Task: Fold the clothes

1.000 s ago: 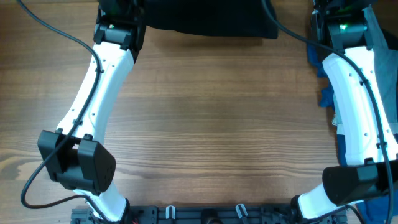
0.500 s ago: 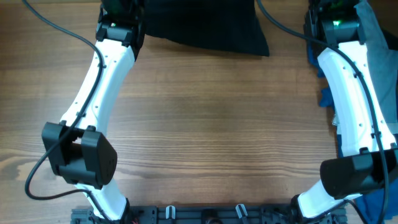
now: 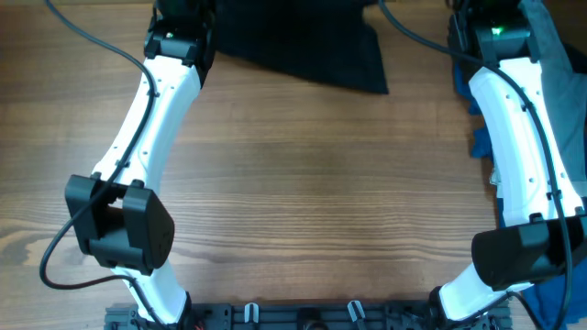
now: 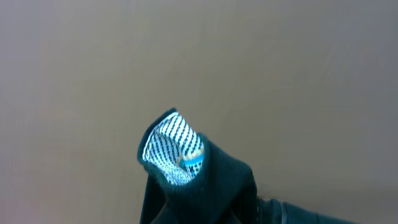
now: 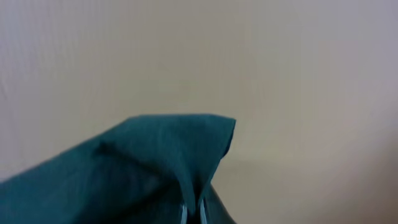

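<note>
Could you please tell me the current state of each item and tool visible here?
large black soft-fabric garment: unfolded, bunched, pinched by both tools.
left tool: shut on the garment.
right tool: shut on the garment.
royal blue cloth: crumpled in a heap at the right side, not gripped.
light blue denim garment: lying loose, not gripped.

The clothes [image 3: 303,46] hang above the far edge of the table [image 3: 321,202], mid-width, between left arm [image 3: 151,110] and right arm [image 3: 518,128]. Heap of other cloths [image 3: 561,73] along right edge, partly under right arm.
</note>
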Controlling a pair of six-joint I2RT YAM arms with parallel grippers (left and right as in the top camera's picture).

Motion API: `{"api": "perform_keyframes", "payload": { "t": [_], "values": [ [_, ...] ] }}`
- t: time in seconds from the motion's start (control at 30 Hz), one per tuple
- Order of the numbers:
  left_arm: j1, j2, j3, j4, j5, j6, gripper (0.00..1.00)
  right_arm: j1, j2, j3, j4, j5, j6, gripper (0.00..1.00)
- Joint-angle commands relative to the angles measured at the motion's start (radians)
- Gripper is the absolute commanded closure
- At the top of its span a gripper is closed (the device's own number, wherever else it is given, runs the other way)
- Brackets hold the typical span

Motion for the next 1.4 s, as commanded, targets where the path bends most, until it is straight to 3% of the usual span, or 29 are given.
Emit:
{"api": "perform_keyframes", "payload": {
  "t": [0.0,0.23,0.53,0.67,1.03,1.37],
  "values": [
    [-0.006,0.002,0.014,-0.201,-0.012,-0.148,0.96,-0.008,0.006,0.016,-0.179,-0.084,0.165,0.95],
    [-0.005,0.001,0.014,-0.691,0.105,-0.307,0.96,-0.008,0.006,0.016,-0.551,-0.396,0.234,0.96],
    [-0.006,-0.087,0.014,-0.927,0.283,-0.356,0.96,-0.008,0.006,0.016,-0.769,-0.594,0.227,0.96],
    [-0.005,-0.159,0.014,-1.046,0.328,-0.362,0.96,-0.009,0.006,0.016,-0.947,-0.606,0.26,0.96],
    [-0.005,-0.266,0.014,-1.655,0.351,-0.383,0.96,-0.006,0.006,0.016,-1.348,-0.677,0.246,0.95],
    [-0.006,-0.266,0.013,-1.883,0.431,-0.383,0.96,-0.006,0.006,-0.013,-1.529,-0.653,0.179,0.96]
  ]
}}
